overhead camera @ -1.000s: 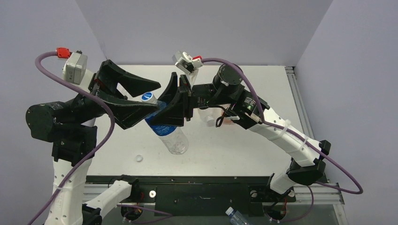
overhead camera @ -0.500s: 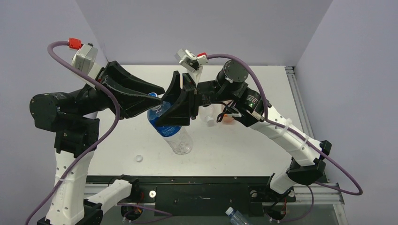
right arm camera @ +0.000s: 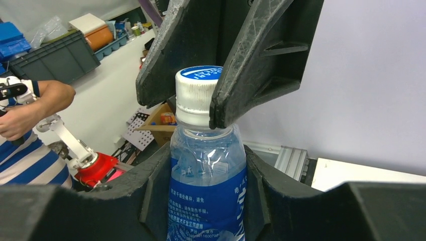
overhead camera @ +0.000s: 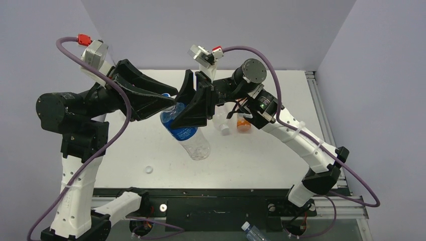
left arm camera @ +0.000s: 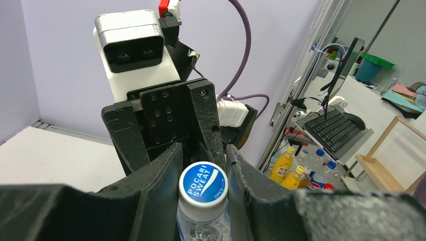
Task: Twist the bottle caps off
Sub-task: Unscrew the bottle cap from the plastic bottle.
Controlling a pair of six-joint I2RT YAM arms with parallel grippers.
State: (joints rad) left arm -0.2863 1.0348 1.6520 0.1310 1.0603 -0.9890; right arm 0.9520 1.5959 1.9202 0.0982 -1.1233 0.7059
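White cap (right arm camera: 195, 95) points up-left, bottle (overhead camera: 190, 136) tilted; L claw (left arm camera: 203, 170) clenched on cap, R claw (right arm camera: 206, 155) grips bottle.

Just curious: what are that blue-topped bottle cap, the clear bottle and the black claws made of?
White ridged blue-topped cap: likely hard matte plastic, moulded ribs. Clear blue-labelled bottle: thin glossy plastic, see-through with creases. Black claw fingers: probably matte plastic, pale scuffs.
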